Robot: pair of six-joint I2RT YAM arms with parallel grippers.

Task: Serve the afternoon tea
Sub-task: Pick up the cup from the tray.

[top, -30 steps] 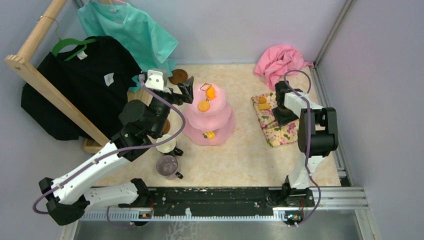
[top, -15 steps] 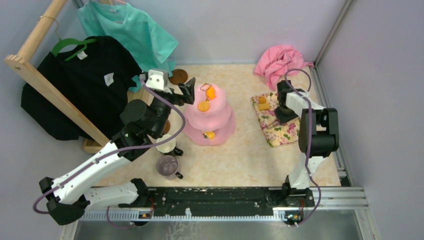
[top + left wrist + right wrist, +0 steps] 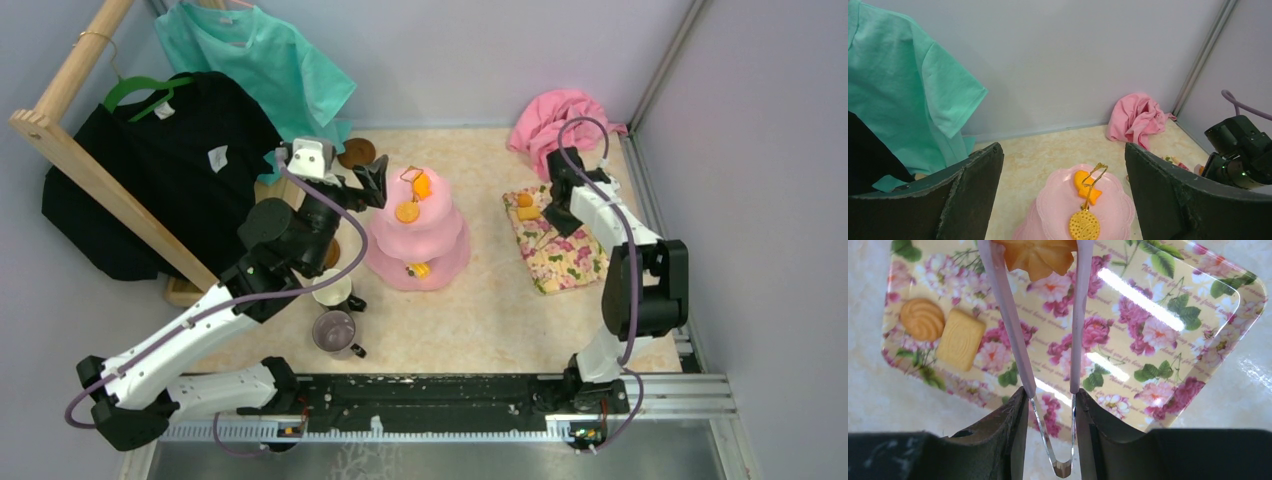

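The pink three-tier cake stand (image 3: 440,245) stands mid-table with its gold loop (image 3: 409,178) upright. An orange snack (image 3: 1083,181) and a round biscuit (image 3: 1084,226) lie on its top tier (image 3: 1053,205); a yellow snack (image 3: 418,269) lies on a lower tier. My left gripper (image 3: 372,180) hovers open just left of the top tier, holding nothing. My right gripper (image 3: 1050,400) is shut on pink-armed tongs (image 3: 998,300), which pinch an orange flower-shaped biscuit (image 3: 1038,255) above the floral tray (image 3: 1158,340). A swirl biscuit (image 3: 922,319) and a yellow rectangular biscuit (image 3: 960,339) lie on the tray.
A white mug (image 3: 332,290) and a grey-purple mug (image 3: 335,330) stand under my left arm. A brown saucer (image 3: 356,153) lies at the back left. A pink cloth (image 3: 560,120) is heaped in the back right corner. A wooden rack with hanging shirts (image 3: 170,170) fills the left side.
My right gripper has narrowed on the tongs and moved back and up over the tray's far end; its elbow has swung right. The left arm has hardly moved.
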